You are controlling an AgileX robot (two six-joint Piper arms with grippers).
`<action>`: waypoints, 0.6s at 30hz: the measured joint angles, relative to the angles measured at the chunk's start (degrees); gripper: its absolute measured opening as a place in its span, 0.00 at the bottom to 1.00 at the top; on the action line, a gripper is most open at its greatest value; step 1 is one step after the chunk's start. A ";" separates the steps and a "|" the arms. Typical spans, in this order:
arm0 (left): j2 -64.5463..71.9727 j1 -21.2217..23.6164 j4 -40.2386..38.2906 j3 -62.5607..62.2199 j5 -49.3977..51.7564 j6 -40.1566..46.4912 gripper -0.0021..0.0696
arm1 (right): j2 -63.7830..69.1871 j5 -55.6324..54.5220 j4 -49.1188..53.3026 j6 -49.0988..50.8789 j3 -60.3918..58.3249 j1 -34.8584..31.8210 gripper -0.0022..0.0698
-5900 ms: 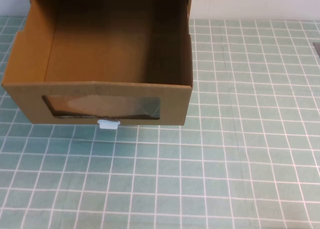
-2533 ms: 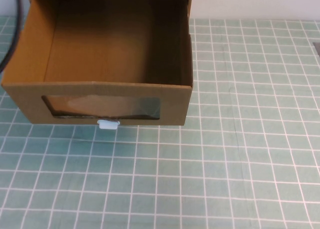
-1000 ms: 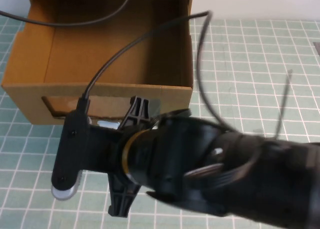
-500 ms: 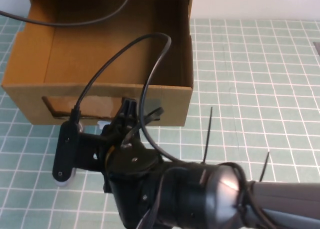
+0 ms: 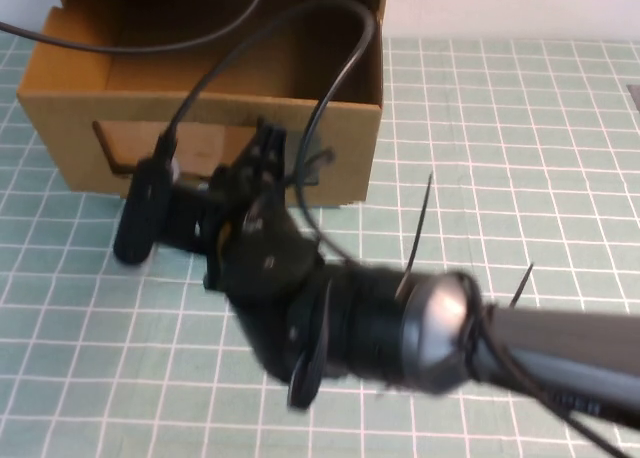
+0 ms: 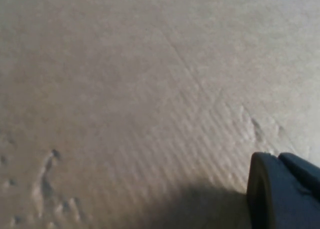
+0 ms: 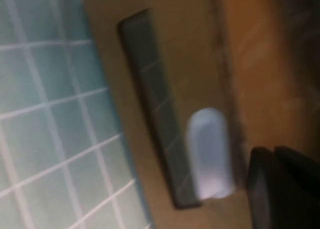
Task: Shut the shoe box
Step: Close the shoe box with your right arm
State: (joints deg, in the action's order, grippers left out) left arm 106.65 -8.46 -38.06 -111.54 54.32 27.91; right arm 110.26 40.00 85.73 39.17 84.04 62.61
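The right gripper (image 5: 262,153) is pressed against the windowed front of the shoe box (image 5: 345,143), though whether its fingers are open or closed cannot be told, and the white pull tab (image 7: 209,151) is seen just beside it in the right wrist view. Compared with half a second ago, the drawer has been pushed back toward its sleeve at the far left of the green gridded table (image 5: 520,158), so the closing is judged partly done with some open interior left. The left gripper (image 6: 285,191) is held close against plain cardboard, its finger state likewise not discernible.
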 joint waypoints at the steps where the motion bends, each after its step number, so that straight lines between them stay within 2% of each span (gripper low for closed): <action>1: 0.05 0.00 -0.28 0.00 0.15 0.45 0.02 | 0.00 -0.77 0.00 0.00 0.63 -0.64 0.01; 9: 0.28 0.00 -2.81 0.00 0.27 1.92 0.02 | 2.19 -8.11 0.35 0.24 6.28 -8.26 0.01; 18: 0.33 0.00 -4.51 0.00 0.27 2.22 0.02 | 5.29 -13.43 0.91 0.24 9.73 -12.41 0.01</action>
State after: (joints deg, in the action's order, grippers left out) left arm 106.98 -8.46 -42.57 -111.54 54.59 30.13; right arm 115.55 26.56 86.64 39.41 93.77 50.20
